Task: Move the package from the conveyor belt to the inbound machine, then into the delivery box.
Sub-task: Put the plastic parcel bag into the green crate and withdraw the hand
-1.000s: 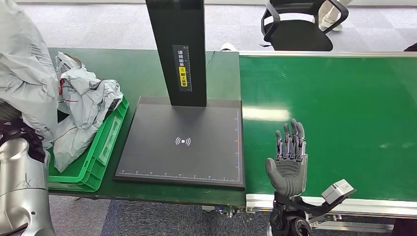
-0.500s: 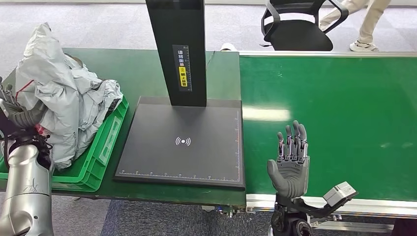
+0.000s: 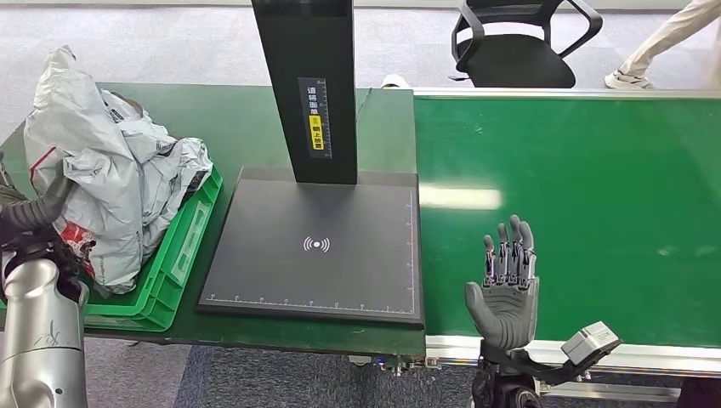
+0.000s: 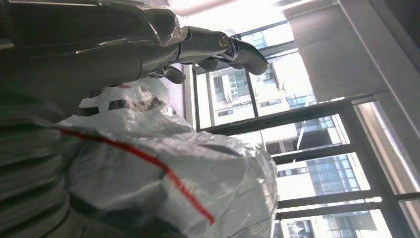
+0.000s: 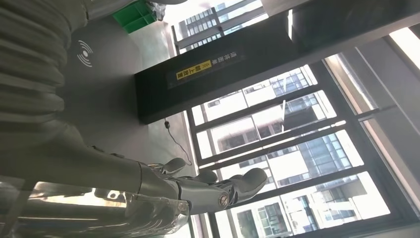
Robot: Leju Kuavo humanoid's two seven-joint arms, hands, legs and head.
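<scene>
A crumpled grey package (image 3: 81, 170) with a red stripe lies on top of other grey bags in the green delivery box (image 3: 183, 246) at the left. My left hand (image 3: 30, 212) is at the package's near left side, its thumb against the plastic. In the left wrist view its fingers (image 4: 218, 47) reach out straight above the package (image 4: 163, 183), gripping nothing. My right hand (image 3: 506, 285) hovers open, fingers straight, over the near edge of the bare green conveyor belt (image 3: 595, 195). The inbound machine's dark plate (image 3: 315, 246) lies bare between box and belt.
The machine's black column (image 3: 306, 85) rises from the plate's far side; it also appears in the right wrist view as the column (image 5: 208, 74). A black office chair (image 3: 514, 42) stands behind the belt, and a person's leg (image 3: 672, 38) is at the far right.
My left hand came down with the package from high at the left and set it on the pile in the green box. The right hand sank slightly. A person walked rightward at the back.
</scene>
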